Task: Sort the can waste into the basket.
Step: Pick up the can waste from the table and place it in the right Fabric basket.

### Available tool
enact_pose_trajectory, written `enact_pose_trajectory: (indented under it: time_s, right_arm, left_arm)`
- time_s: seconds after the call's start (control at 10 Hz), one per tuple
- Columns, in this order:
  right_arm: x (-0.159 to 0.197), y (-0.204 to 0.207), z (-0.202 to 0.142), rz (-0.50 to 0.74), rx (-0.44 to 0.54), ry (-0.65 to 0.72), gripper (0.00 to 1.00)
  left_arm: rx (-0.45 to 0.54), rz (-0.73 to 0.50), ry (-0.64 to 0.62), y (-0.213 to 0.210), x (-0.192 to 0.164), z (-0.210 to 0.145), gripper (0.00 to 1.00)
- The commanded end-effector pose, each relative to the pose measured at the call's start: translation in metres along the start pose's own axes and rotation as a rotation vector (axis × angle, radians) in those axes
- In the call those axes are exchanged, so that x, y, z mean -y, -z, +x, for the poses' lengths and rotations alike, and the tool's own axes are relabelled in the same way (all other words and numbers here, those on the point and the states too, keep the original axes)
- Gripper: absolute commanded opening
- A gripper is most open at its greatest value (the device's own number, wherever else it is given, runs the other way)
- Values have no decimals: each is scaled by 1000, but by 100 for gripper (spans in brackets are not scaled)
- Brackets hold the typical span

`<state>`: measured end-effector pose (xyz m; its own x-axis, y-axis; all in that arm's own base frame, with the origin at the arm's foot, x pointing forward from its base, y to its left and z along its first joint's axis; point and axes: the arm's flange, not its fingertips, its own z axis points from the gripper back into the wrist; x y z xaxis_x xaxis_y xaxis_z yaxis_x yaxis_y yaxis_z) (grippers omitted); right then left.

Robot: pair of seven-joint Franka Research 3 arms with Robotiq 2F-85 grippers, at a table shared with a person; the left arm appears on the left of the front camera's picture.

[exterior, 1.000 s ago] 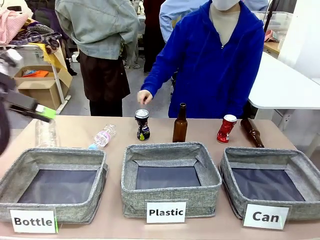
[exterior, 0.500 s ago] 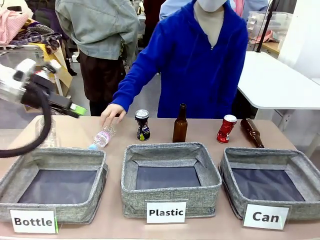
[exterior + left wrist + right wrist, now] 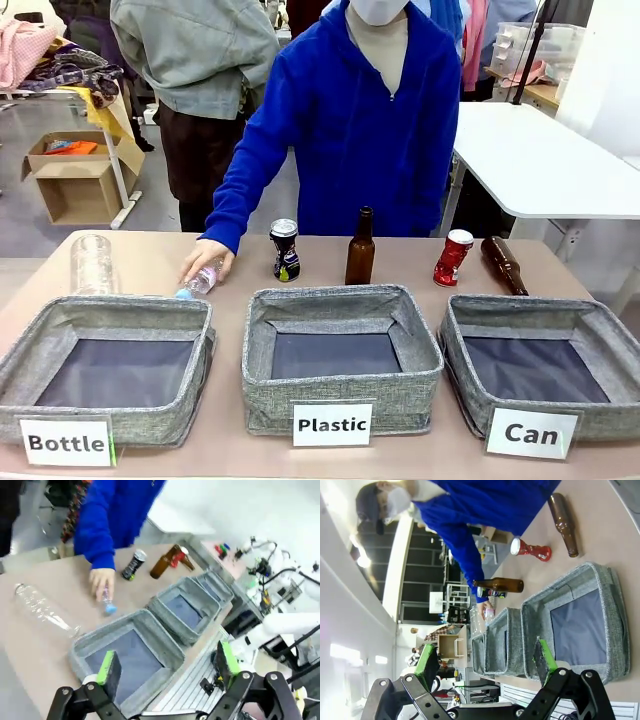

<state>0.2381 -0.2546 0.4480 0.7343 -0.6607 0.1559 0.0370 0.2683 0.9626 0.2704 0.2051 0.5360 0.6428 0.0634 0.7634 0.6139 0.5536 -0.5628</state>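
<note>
Front: 0 of 2 cans sorted; black can [image 3: 285, 250] and red can [image 3: 453, 257] stood on the table [image 3: 150, 260], Can basket [image 3: 520, 306] empty, its card [image 3: 531, 433] legible here. Left wrist: left gripper [image 3: 168, 662] open, empty; a hand [image 3: 101, 582] on a plastic bottle [image 3: 109, 606]. Right wrist: right gripper [image 3: 485, 661] open, empty, facing the Can basket.

A: Table [image 3: 150, 255], tan top. Front row?
B: Three grey fabric baskets side by side: Bottle basket [image 3: 105, 310] left, Plastic basket [image 3: 340, 297] middle, Can basket [image 3: 520, 305] right. White card [image 3: 332, 424] at each front.
A: Behind them?
B: Left to right: large clear bottle [image 3: 92, 265], small plastic bottle [image 3: 200, 280] lying down with person's hand [image 3: 205, 258] on it, black can [image 3: 285, 251] standing, brown bottle [image 3: 360, 248] upright, red can [image 3: 452, 258] standing, second brown bottle [image 3: 503, 264] lying flat near the Can basket's far rim.
A: Cans touching anything?
B: No, each stands apart.
</note>
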Motion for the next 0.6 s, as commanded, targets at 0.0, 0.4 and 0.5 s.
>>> enact_pose_trajectory:
  time_s: [0.0,0.4,0.5]
  right_arm:
    - [-1,0,3,25,11,-29,100]
    - [-1,0,3,25,11,-29,100]
    - [-1,0,3,25,11,-29,100]
  left_arm:
    - [98,31,-19,-14,-22,-35,100]
    - [187,30,-86,-32,-32,-76,100]
    - [170,45,-73,-25,-30,-67,100]
